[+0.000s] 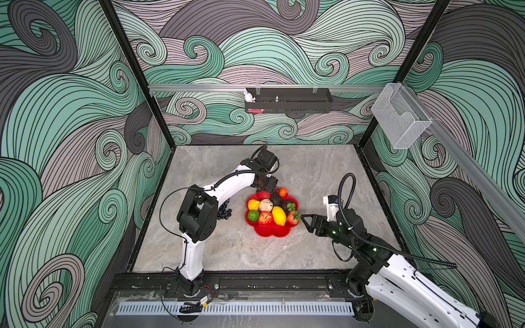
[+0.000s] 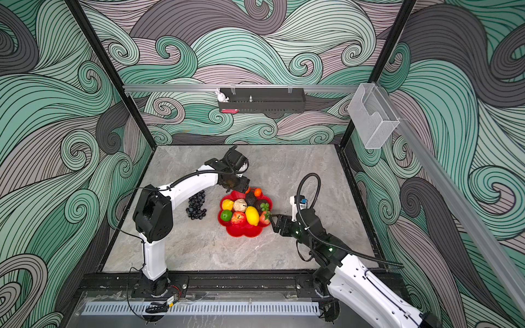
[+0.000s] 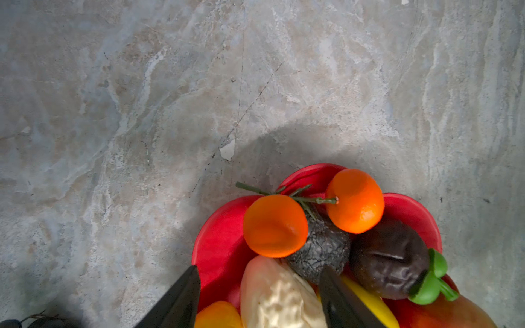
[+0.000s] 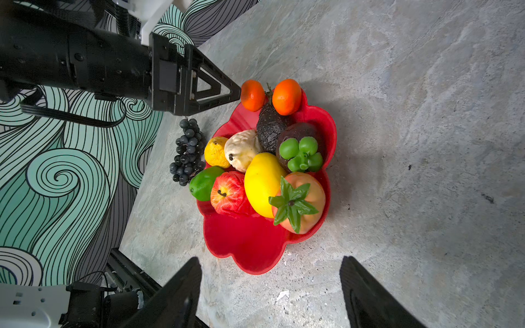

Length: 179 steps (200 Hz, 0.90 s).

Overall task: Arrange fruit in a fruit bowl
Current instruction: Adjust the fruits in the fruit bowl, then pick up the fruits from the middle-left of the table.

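Both empty, the left gripper (image 3: 260,268) stands spread over the far edge of the red fruit bowl (image 1: 272,231) by its 2 small oranges (image 3: 275,225), the right gripper (image 4: 270,259) gapes wide just beside the bowl, and the dark grape bunch (image 2: 196,207) lies on the table (image 1: 312,170) alongside.

Left tool (image 3: 260,268) and right tool (image 4: 270,258) both gape empty.
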Each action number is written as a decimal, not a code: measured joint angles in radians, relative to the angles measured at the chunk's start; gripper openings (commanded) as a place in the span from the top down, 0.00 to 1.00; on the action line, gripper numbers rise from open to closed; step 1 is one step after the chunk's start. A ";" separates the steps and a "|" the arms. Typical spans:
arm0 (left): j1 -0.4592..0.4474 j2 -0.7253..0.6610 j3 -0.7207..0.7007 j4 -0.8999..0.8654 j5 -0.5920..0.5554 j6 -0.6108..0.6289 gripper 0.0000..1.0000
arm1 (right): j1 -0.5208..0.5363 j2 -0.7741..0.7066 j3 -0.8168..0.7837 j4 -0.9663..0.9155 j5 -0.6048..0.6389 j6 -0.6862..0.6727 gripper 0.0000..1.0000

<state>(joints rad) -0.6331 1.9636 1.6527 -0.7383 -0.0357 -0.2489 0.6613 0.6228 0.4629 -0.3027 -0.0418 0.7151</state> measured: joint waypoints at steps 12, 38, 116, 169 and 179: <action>0.005 -0.037 -0.050 0.006 -0.019 -0.017 0.28 | 0.000 -0.002 0.000 0.000 0.000 0.000 0.22; 0.026 -0.196 -0.208 0.012 -0.097 -0.072 0.25 | 0.000 -0.003 0.000 0.000 0.001 -0.004 0.22; 0.235 -0.480 -0.472 0.055 -0.335 -0.177 0.21 | 0.000 0.019 -0.001 0.027 -0.003 -0.009 0.22; 0.341 -0.223 -0.278 0.023 -0.290 -0.195 0.54 | 0.000 0.001 -0.017 0.029 -0.008 -0.008 0.22; 0.359 -0.178 -0.238 0.016 -0.272 -0.203 0.58 | 0.000 -0.009 -0.017 0.027 -0.008 -0.008 0.22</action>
<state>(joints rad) -0.2745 1.7855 1.4143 -0.7227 -0.3080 -0.4519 0.6613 0.6136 0.4461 -0.2756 -0.0494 0.7067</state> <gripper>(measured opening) 0.453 0.780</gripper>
